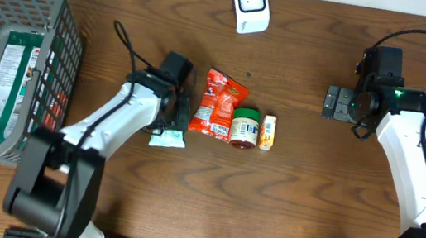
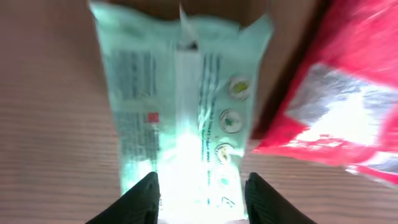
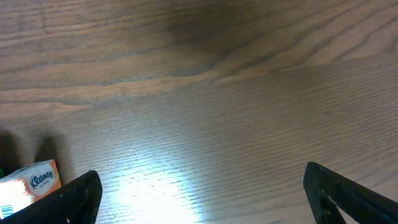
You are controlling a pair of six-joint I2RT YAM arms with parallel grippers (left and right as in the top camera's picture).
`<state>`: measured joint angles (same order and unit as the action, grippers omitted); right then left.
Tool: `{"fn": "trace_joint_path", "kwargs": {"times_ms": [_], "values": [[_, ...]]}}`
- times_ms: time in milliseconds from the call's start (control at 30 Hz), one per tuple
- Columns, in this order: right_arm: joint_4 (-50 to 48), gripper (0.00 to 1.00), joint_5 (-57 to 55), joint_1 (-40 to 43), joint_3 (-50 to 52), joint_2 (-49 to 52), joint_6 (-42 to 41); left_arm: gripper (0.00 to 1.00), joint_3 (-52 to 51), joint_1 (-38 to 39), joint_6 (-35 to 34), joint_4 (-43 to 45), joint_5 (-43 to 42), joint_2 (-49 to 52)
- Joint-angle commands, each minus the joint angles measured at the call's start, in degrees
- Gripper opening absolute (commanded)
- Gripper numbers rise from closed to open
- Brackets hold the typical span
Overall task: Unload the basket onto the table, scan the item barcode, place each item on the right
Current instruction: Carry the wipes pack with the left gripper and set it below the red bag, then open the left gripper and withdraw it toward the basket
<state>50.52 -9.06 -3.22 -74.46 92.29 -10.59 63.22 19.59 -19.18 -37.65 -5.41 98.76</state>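
Green packet [image 1: 167,138]: left of centre in the overhead view, flat on the table [image 1: 294,197] beside a red pouch [image 1: 217,103]. Probably light, soft, slippery film; best pinched across its narrow end. Left gripper [image 2: 204,198]: jaws apart, straddling that end. Right gripper [image 3: 199,199]: jaws wide apart, empty.

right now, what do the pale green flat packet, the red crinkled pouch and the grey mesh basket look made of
Pale green flat packet: thin plastic film, glossy; glare and a centre seam.
Red crinkled pouch: likely foil-lined plastic, shiny, creased.
Grey mesh basket: looks moulded plastic, matt lattice walls.
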Motion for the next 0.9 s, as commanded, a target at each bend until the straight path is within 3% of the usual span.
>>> {"fn": "trace_joint_path", "kwargs": {"times_ms": [0, 267, 867], "values": [[0.0, 0.99, -0.9, 0.2, -0.6, -0.6, 0.6, 0.46, 1.6, -0.4, 0.7, -0.2, 3.5, -2.7], [0.0, 0.99, -1.0, 0.2, -0.6, -0.6, 0.6, 0.36, -2.1, -0.4, 0.7, 1.1, 6.5, 0.1], [0.0, 0.99, -0.9, 0.2, -0.6, -0.6, 0.6, 0.35, -4.0, -0.2, 0.7, 11.6, 5.9, 3.6]]}}
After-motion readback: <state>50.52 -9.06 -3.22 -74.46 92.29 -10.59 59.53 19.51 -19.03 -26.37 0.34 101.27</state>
